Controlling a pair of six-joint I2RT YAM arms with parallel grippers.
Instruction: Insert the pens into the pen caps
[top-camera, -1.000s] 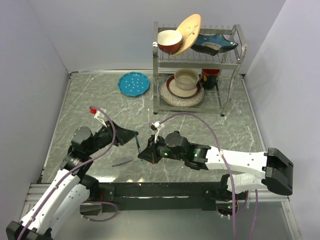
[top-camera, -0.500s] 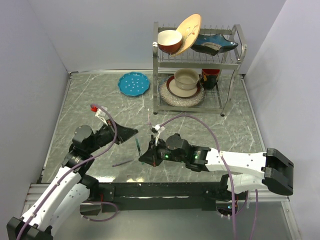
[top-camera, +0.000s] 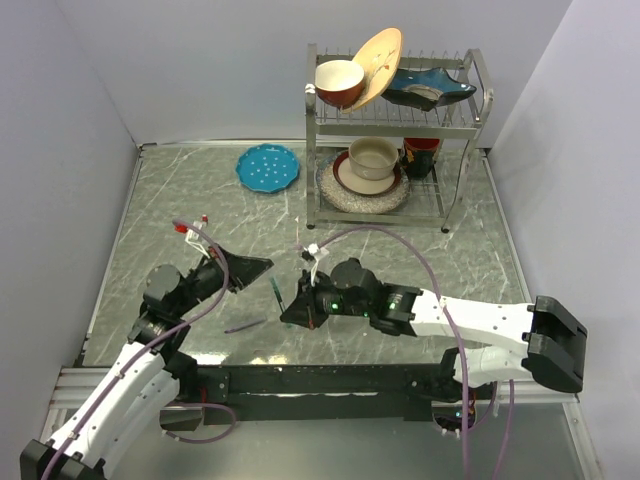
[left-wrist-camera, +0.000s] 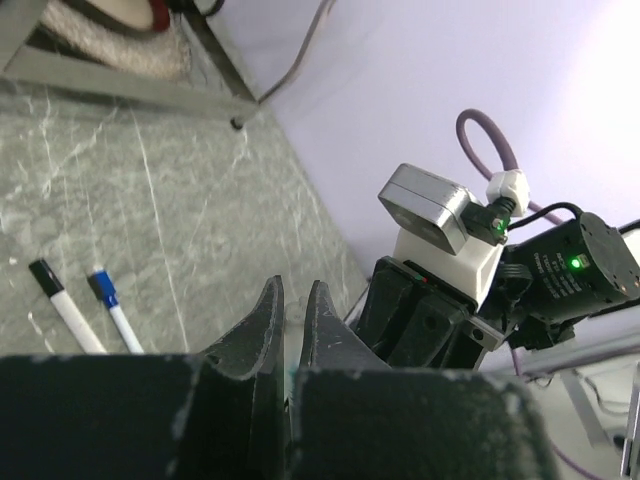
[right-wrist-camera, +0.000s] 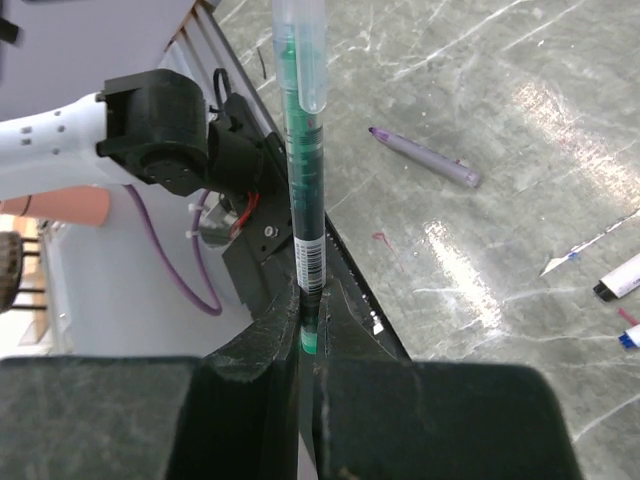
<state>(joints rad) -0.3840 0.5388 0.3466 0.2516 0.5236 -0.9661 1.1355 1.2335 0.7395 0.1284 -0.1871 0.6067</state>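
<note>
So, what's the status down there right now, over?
Right claw shut on green pen. Left claw shut beside it, contents unseen. Purple marker loose on table, clear of both.

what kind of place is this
Likely a robot lab bench staged as a kitchen counter: a marble-look table boxed in by plain walls, a metal dish rack holding a red bowl, and a left arm and right arm at its near edge.

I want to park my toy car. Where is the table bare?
Bare marble table: right side, between the dish rack and the right arm; far left, beside the teal plate. Crowded: near middle, where left tool and right tool flank the green pen, purple pen nearby.
</note>
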